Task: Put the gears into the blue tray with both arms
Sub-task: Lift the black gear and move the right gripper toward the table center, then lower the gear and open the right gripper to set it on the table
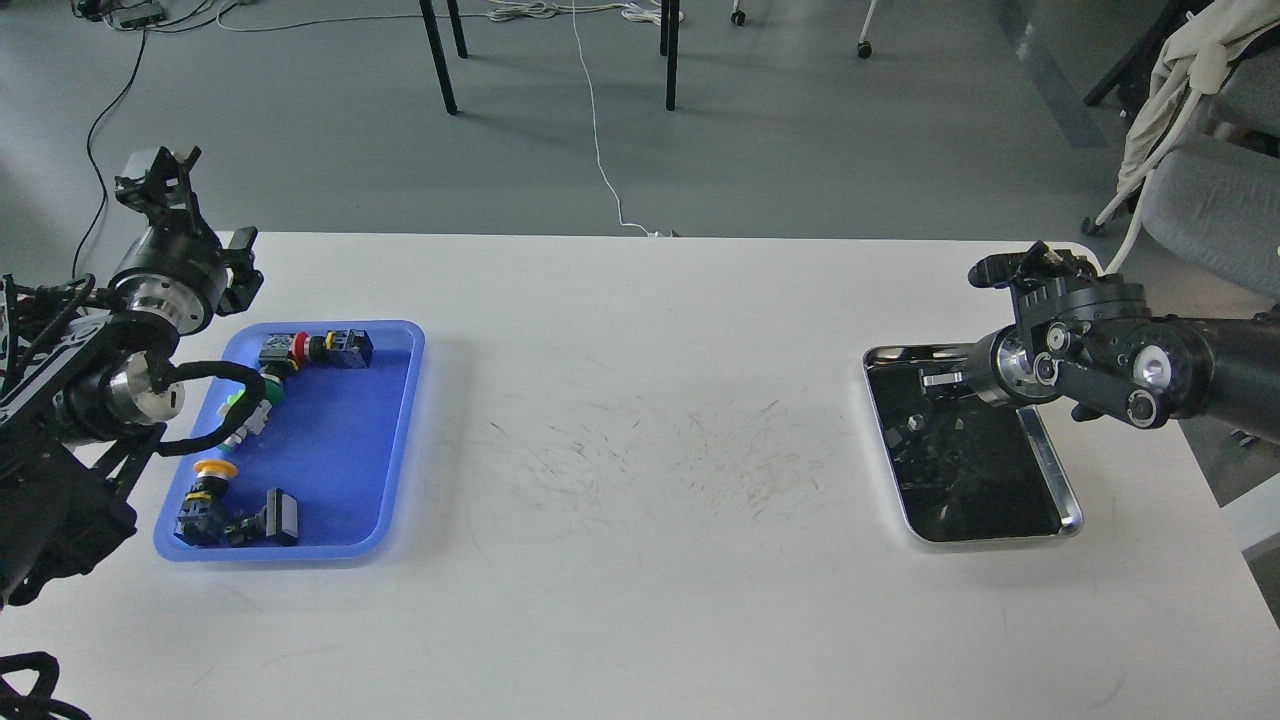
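The blue tray (335, 450) lies at the table's left and holds several push-button switches (318, 349). My left gripper (160, 178) is raised beyond the tray's far left corner. It points about level and away, and its fingers are spread with nothing between them. My right gripper (937, 380) reaches in from the right, low over the far end of a shiny steel tray (1052, 470). It is dark against the tray's reflections, so its fingers cannot be told apart. Small dark specks (912, 423) in the steel tray may be gears, but I cannot make them out.
A wide scuffed stretch of white table (650, 450) separates the two trays. A cable of my left arm (215, 372) loops over the blue tray's left edge. Chair legs (440, 60) and a white cord (598, 130) are on the floor behind, with a grey chair (1215, 210) at the far right.
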Motion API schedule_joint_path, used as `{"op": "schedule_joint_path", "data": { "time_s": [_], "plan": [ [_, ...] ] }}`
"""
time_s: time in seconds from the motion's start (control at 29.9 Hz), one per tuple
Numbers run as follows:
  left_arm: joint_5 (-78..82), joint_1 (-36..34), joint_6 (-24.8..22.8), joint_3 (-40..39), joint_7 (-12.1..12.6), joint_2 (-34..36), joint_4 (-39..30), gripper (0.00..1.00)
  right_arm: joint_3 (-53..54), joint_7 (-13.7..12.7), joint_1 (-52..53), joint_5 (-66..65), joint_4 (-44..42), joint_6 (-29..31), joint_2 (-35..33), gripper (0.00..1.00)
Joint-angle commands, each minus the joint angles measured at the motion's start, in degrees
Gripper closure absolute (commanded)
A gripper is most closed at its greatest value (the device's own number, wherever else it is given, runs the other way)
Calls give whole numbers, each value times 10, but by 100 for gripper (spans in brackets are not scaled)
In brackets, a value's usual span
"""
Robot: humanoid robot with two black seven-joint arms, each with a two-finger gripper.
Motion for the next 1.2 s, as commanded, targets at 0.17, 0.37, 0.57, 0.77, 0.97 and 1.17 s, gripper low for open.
{"op": "schedule_joint_path", "data": {
  "time_s": [0.17,0.37,0.57,0.77,0.97,1.17],
  "plan": [
    [0,0,0,0,0,3,0,2,9,1,86,36,81,-2,-36,98],
    [0,0,1,-1,0,4,0,2,22,5,152,189,131,-6,-8,98],
    [0,0,1,-1,0,8,0,2,58,7,149,308,108,-45,124,98],
    [0,0,1,-1,0,15,0,2,77,8,108,387,58,-72,223,98],
    [0,0,1,1,0,15,0,2,80,9,54,391,17,-106,223,98],
    [0,1,1,1,0,15,0,2,80,9,26,391,43,-117,223,98]
  ]
}}
